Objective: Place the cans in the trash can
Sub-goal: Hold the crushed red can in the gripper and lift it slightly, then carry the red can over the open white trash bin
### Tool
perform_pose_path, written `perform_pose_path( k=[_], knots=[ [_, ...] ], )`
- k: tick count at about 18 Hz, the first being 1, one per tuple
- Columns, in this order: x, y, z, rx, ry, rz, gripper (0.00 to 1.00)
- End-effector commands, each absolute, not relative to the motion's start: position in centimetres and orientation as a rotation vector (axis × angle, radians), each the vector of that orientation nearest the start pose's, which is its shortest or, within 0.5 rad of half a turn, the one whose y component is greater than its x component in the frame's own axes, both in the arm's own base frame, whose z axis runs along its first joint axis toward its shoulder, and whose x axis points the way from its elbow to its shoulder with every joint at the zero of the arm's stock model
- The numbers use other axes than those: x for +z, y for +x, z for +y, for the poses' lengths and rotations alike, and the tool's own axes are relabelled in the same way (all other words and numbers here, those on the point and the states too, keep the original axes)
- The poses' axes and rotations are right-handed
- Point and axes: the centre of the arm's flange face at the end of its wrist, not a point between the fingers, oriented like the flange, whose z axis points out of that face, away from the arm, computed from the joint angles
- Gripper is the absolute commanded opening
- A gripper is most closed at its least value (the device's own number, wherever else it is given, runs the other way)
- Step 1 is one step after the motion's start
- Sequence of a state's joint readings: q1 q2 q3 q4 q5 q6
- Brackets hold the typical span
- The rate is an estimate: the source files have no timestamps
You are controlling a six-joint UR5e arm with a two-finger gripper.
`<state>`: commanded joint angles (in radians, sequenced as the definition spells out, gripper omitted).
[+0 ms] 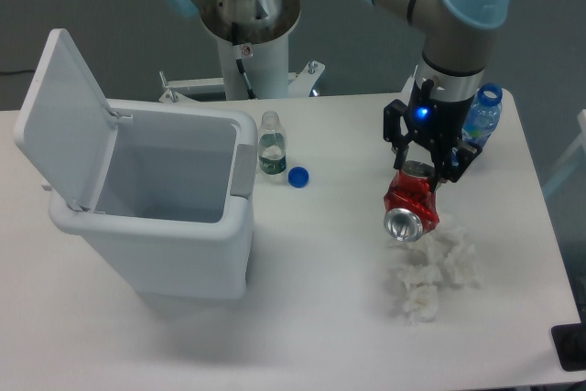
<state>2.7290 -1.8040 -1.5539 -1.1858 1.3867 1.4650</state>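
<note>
The gripper [419,171] clamps the top of the crushed red can [411,203], which hangs tilted with its shiny silver end toward the camera, at the right of the table [320,318] just over some crumpled white tissue [432,274]. The trash can [169,217] stands well apart on the left, lid [57,112] swung up (grey inside showing). A small clear bottle [270,144] and a blue cap [298,176] sit beside it
</note>
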Motion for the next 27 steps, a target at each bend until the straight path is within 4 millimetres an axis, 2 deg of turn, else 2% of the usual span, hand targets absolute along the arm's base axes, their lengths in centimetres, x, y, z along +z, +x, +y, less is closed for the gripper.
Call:
perform_pose_path(
  k=[8, 12, 16, 18, 21, 27],
  knots=[
    [41.6, -48.4, 38.2, 0.164, -2.851, 0.459, 0.48],
    [43.2, -48.6, 38.7, 0.186, -2.838, 0.368, 0.48],
    [44.7, -47.4, 40.9, 0.18, -2.806, 0.277, 0.48],
    [45.1, -46.9, 41.2, 0.161, -2.776, 0.253, 0.48],
    [47.6, -45.1, 40.9, 0.193, -2.756, 0.217, 0.48],
    [52.5, -40.3, 42.0, 0.197, -2.663, 0.115, 0.48]
  ],
)
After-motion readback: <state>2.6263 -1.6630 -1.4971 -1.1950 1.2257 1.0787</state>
